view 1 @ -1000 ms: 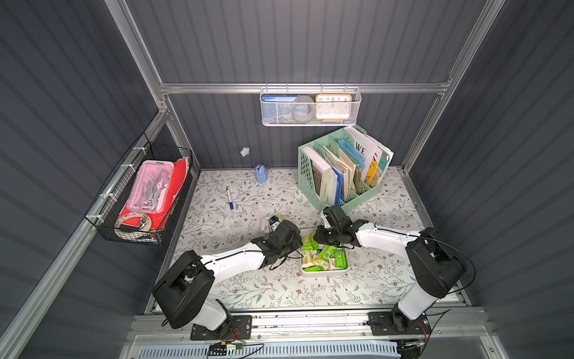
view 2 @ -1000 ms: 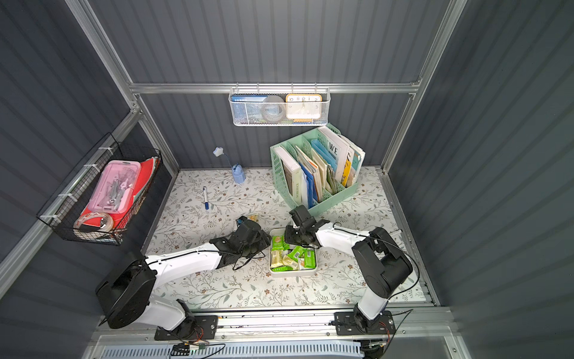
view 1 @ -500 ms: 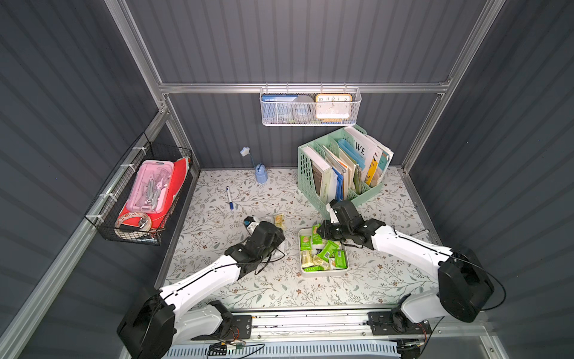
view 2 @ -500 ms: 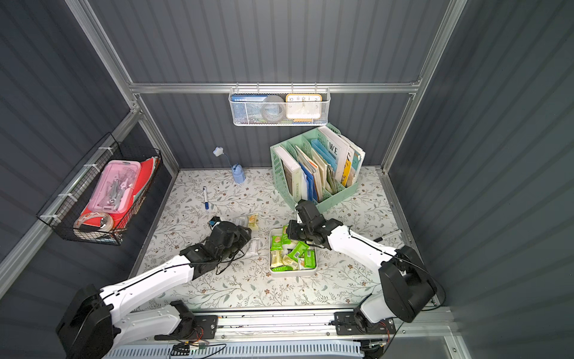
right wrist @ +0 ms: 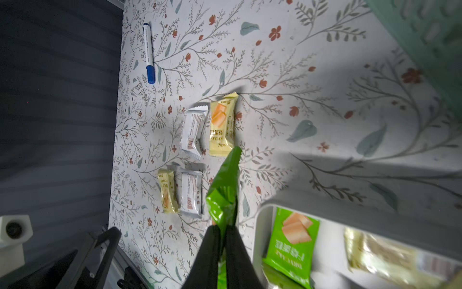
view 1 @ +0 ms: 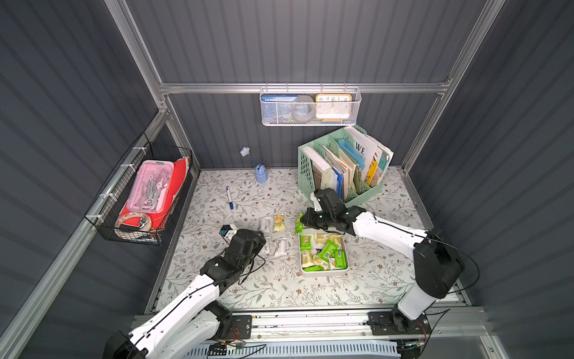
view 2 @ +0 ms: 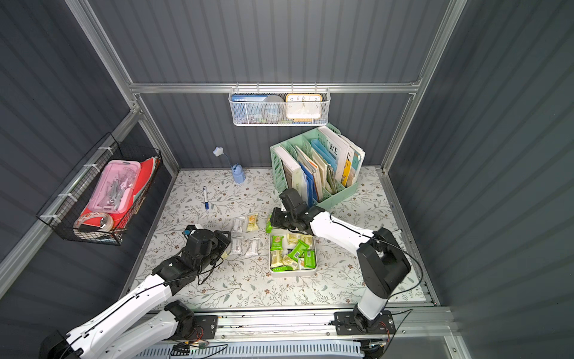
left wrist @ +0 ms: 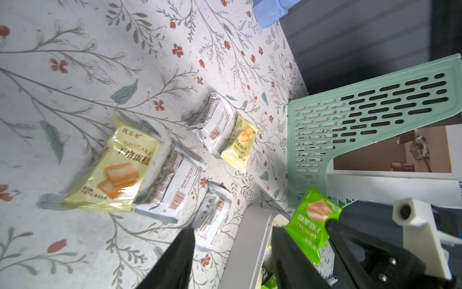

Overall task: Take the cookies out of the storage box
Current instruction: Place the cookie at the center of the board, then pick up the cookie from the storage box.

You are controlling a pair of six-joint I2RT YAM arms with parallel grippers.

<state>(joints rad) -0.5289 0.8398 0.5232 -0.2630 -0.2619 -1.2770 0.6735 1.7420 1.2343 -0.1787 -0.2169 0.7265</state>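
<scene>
Right gripper (view 1: 303, 220) is pinching a bright green foil-wrapped cookie packet (view 1: 298, 224) just off the 11 o'clock corner of the shallow white plastic storage box (view 1: 323, 274) in both top views. The black wrist covers the fingertips, so the grip is hard to read from above. Left gripper (view 1: 260, 241) hovers at 9 o'clock from the box. Its body hides part of the loose silver-white and pale yellow packets (view 1: 279, 223) lying at 10 o'clock on the floral table mat (view 1: 273, 292). Half a second earlier the right gripper stood over the box's far edge; now it is out past the corner. One second earlier the left gripper was close against the box's 9 o'clock wall; now it is clear of it. Green and pale yellow cookies (view 1: 326, 253) lie jumbled and overlapping in the box.

From the left wrist, the left gripper's two black fingers (left wrist: 178, 257) stand spread with nothing between them, both cut off at the frame edge. Five loose packets show, two yellow and three silver-white. The green packet (left wrist: 311, 225) hangs in front of the mint-green perforated file organizer (left wrist: 350, 117).

From the right wrist, the two fingers (right wrist: 208, 252) are pressed together on the crumpled green packet (right wrist: 225, 185). The box's contents are blurred and cut off.
</scene>
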